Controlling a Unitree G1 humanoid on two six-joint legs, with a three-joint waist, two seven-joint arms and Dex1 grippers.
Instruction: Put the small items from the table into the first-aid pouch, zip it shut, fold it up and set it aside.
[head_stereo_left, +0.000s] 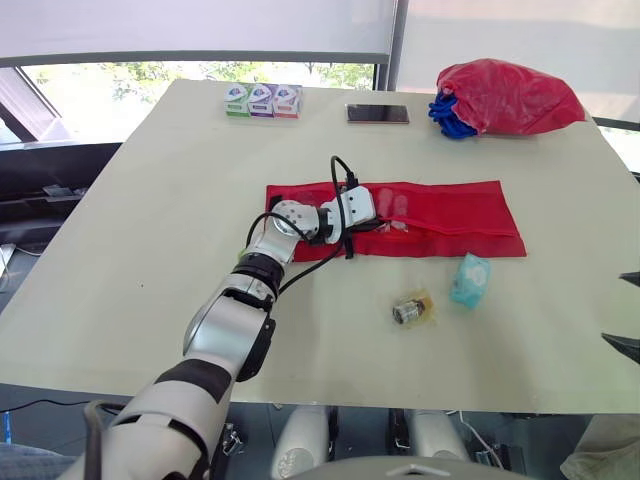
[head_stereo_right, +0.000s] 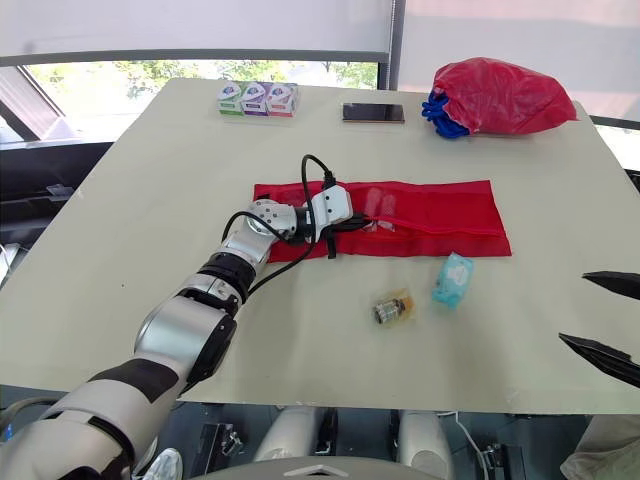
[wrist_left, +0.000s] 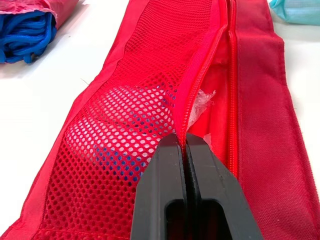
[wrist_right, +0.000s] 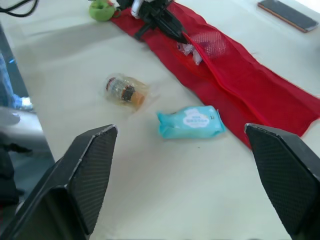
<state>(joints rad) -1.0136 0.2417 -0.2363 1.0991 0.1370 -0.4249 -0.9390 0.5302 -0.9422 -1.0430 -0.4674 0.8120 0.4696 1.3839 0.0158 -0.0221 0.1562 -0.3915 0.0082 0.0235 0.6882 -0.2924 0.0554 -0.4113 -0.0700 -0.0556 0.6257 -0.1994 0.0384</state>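
The long red first-aid pouch (head_stereo_left: 450, 215) lies flat across the middle of the table, its zipper partly open. My left gripper (wrist_left: 185, 145) is shut on the pouch's zipper edge beside the mesh pocket, near the pouch's left end (head_stereo_left: 383, 223). Through the mesh shows a blue-and-white item (wrist_left: 125, 145), and a bit of clear wrapper (wrist_left: 202, 100) sits in the opening. A teal wipes packet (head_stereo_left: 470, 280) and a small bottle in clear wrap (head_stereo_left: 412, 309) lie on the table in front of the pouch. My right gripper (head_stereo_right: 605, 320) hangs open over the table's right side, holding nothing.
At the back right sits a red bag (head_stereo_left: 505, 97) with blue cord spilling out. A phone (head_stereo_left: 377, 113) and three small boxes (head_stereo_left: 262, 100) line the far edge. The table's front edge (head_stereo_left: 400, 405) runs in front of the bottle.
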